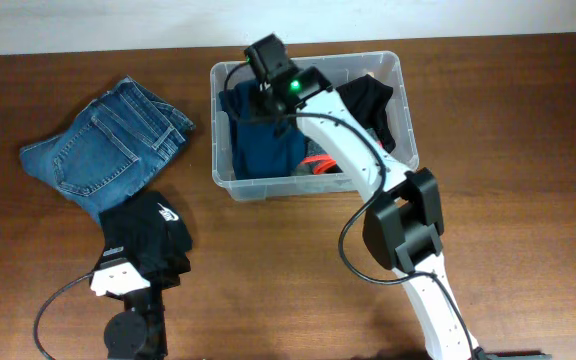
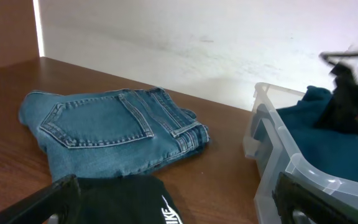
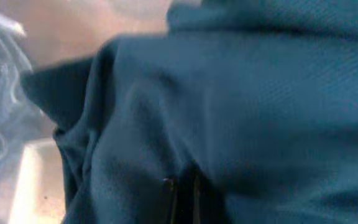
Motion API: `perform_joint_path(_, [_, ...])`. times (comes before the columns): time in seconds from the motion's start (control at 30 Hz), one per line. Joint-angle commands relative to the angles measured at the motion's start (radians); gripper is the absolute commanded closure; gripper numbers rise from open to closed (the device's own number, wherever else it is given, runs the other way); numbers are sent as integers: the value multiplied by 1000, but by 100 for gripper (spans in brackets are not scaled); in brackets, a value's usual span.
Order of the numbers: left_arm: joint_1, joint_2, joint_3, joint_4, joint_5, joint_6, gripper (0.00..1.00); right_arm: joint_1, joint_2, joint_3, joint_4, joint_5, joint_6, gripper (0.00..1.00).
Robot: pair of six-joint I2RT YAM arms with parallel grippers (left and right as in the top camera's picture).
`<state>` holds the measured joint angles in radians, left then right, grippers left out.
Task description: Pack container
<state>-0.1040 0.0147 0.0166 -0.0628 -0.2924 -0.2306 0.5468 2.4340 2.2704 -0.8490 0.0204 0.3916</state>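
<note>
The container (image 1: 268,186) is a clear plastic tub at the back centre; its rim also shows in the left wrist view (image 2: 303,169). My right gripper (image 1: 265,92) is inside its left half, shut on a dark teal garment (image 1: 268,140) that hangs down into the tub. This cloth fills the right wrist view (image 3: 229,93), pinched around the fingers (image 3: 185,196). My left gripper (image 2: 176,190) is open, just above a black Nike garment (image 2: 123,199) lying on the table (image 1: 148,228). Folded blue jeans (image 1: 103,145) lie beyond it (image 2: 110,127).
A black garment (image 1: 373,100) and something orange-red (image 1: 318,163) lie in the tub's right half. The right arm reaches from the front right over the tub. A white wall stands behind the wooden table (image 1: 528,120).
</note>
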Motion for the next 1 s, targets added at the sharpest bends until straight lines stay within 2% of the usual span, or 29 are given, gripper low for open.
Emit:
perform_joint_path(0.0, [5, -9, -6, 2, 0, 12, 1, 10, 14, -101, 32, -86, -3, 96])
perform_joint_path(0.17, [5, -8, -6, 2, 0, 12, 1, 9, 14, -181, 70, -93, -3, 96])
perform_joint_path(0.3, [5, -9, -6, 2, 0, 12, 1, 9, 13, -177, 88, -93, -3, 96])
perform_joint_path(0.47, [5, -8, -6, 2, 0, 12, 1, 0, 2, -29, 72, -103, -53, 96])
perform_joint_path(0.57, [5, -8, -6, 2, 0, 12, 1, -10, -6, 153, -11, -89, -74, 96])
perform_joint_path(0.7, [5, -8, -6, 2, 0, 12, 1, -24, -6, 308, -92, -87, -74, 96])
perform_joint_path(0.8, [5, -8, -6, 2, 0, 12, 1, -41, -6, 349, -116, -49, -74, 96])
perform_joint_path(0.97, [5, -9, -6, 2, 0, 13, 1, -75, -4, 320, -132, 37, -74, 96])
